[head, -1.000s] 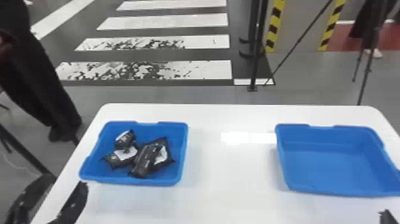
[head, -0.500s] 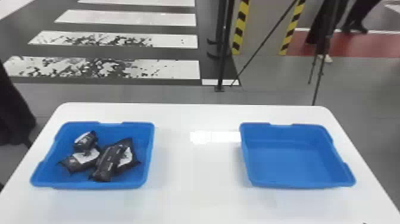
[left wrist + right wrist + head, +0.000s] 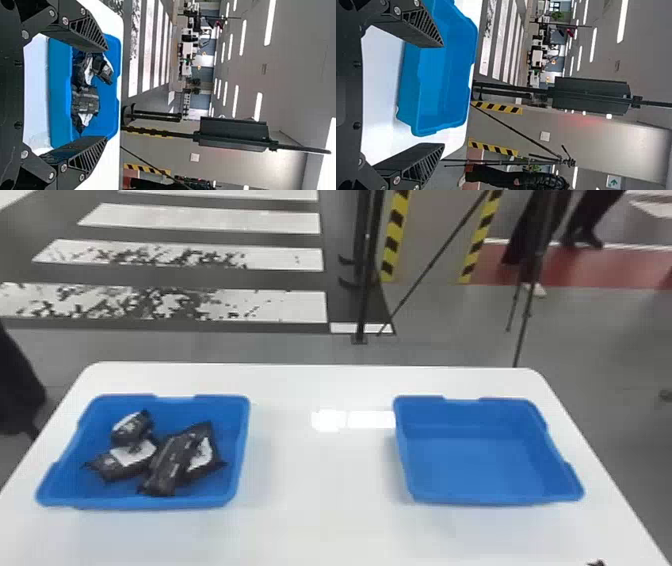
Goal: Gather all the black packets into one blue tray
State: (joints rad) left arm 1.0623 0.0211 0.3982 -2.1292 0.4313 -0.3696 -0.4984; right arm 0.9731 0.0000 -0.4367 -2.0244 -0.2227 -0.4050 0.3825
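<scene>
Apparently, in the head view, the black packets (image 3: 170, 462) lie heaped in the left tray (image 3: 150, 504), pale patches (image 3: 139, 452) unreadable; gathering looks finished. In the left wrist view, the left gripper (image 3: 106, 94) gapes unloaded; it should clear the rim gently. In the right wrist view, the right gripper (image 3: 443, 95) is likewise spread and unladen, toward the right tray (image 3: 435, 79).

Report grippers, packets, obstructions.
Left gripper open, empty. Right gripper open, empty. Black packets bunched in left tray; right tray empty. No obstruction seen over either tray.
</scene>
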